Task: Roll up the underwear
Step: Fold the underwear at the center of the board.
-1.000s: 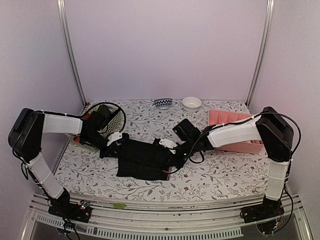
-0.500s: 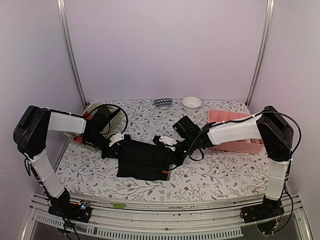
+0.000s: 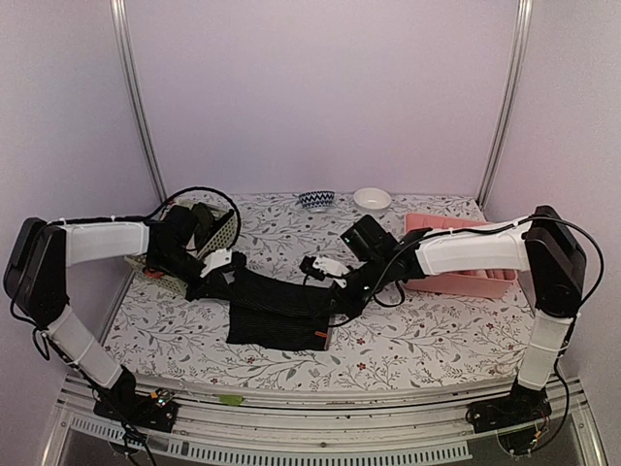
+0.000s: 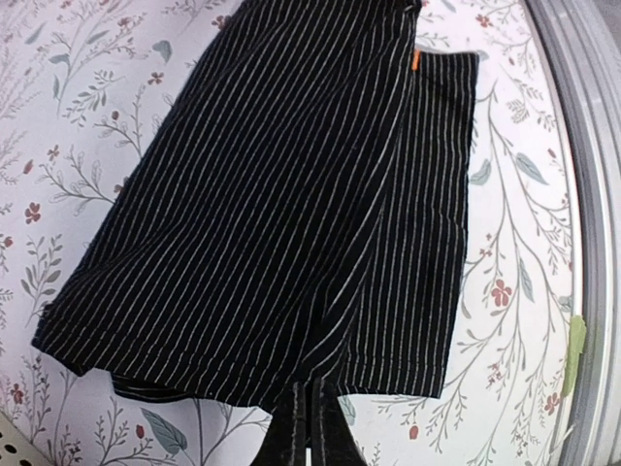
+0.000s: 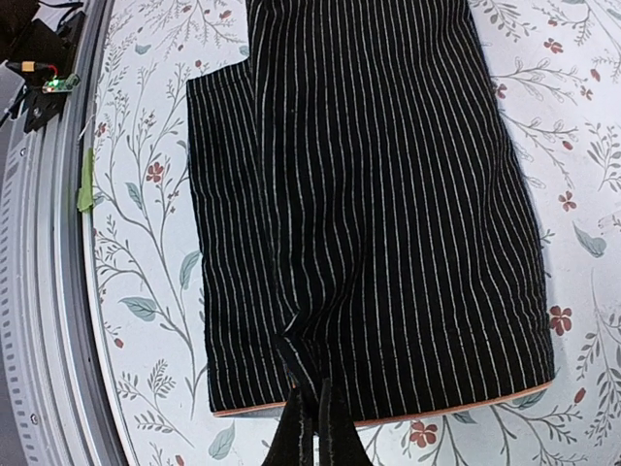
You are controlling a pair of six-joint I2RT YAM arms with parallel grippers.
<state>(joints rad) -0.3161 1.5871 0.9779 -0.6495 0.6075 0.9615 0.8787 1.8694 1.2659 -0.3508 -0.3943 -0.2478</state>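
The black ribbed underwear point(image 3: 281, 311) lies on the floral table, its near part flat and its middle lifted in a ridge. My left gripper point(image 3: 225, 277) is shut on the middle of its left edge, and my right gripper point(image 3: 340, 291) is shut on the middle of its right edge. In the left wrist view the striped black cloth point(image 4: 291, 194) hangs away from my pinched fingertips point(image 4: 309, 398), with an orange tag near the top. In the right wrist view the cloth point(image 5: 388, 194) puckers at my closed fingertips point(image 5: 309, 388), with an orange-trimmed hem. The red-orange garment is mostly hidden.
A pale green perforated basket point(image 3: 225, 233) stands at the back left, behind my left arm. A pink tray point(image 3: 441, 231) sits at the right under my right arm. A patterned bowl point(image 3: 315, 201) and a white bowl point(image 3: 372, 200) stand at the back.
Both grippers have risen and moved back a little with the middle of the black underwear, pulling it taut between them. The near part stays flat on the table.
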